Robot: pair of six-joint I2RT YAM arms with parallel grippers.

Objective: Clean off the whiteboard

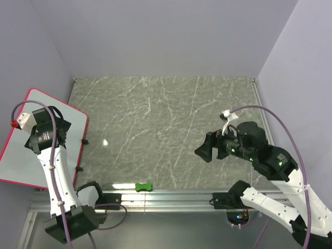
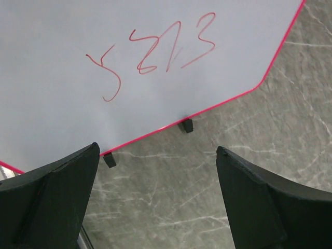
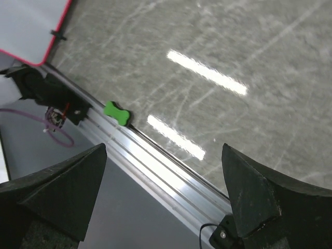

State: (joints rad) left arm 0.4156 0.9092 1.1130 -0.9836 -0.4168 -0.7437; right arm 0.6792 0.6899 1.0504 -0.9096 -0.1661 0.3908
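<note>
Looking for the whiteboard (image 1: 18,155) first: where does it sit?

At the far left, past the left side of the marbled table (image 1: 166,114), close by the left wall. A thin red-pink rim runs round its white face. Its right-hand edge meets the table at two small black clips (image 2: 185,125). Whether it lies flat or leans, I cannot tell.

Is the face clean?

No. The left wrist view shows red marker scribbles (image 2: 150,54) across it, near the clipped edge.

And the left gripper (image 2: 155,202)?

It hangs above that edge of the board, fingers spread wide, with nothing between them and touching nothing.

The right gripper (image 1: 205,150)?

Well apart from the board, over the right half of the table and raised off the surface. Its jaws stand wide too, and empty.

Anything else down there?

A small green bone-shaped piece (image 1: 143,187) lies at the near edge of the table, right against the aluminium rail (image 1: 176,194), between the two arm bases. The right wrist camera catches it as well, with a corner of the board beyond it.
</note>
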